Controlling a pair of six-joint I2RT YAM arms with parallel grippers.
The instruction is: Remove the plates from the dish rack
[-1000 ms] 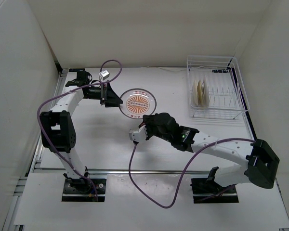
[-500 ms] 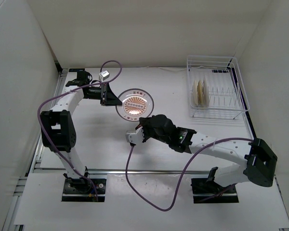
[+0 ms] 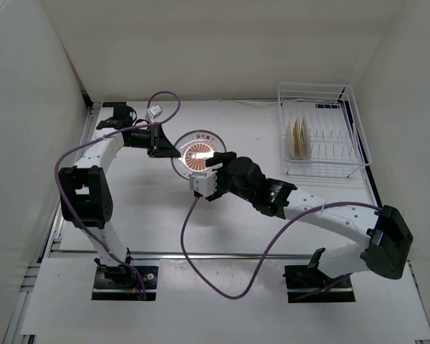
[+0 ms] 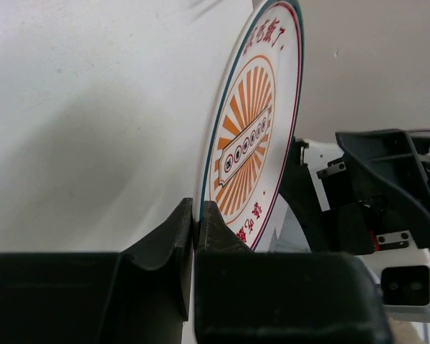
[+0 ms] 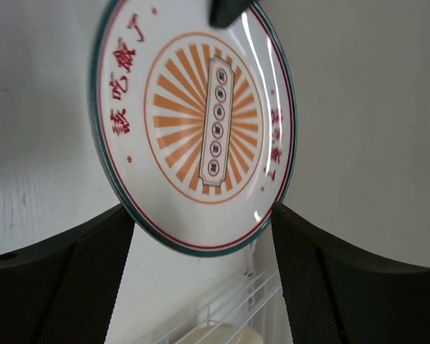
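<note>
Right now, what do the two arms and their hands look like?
The left arm and the right arm both have white links with black joint housings. Purple cables run along each. The left hand and the right hand have matte black, wedge-shaped fingers. A small green light shows on the right arm.
</note>
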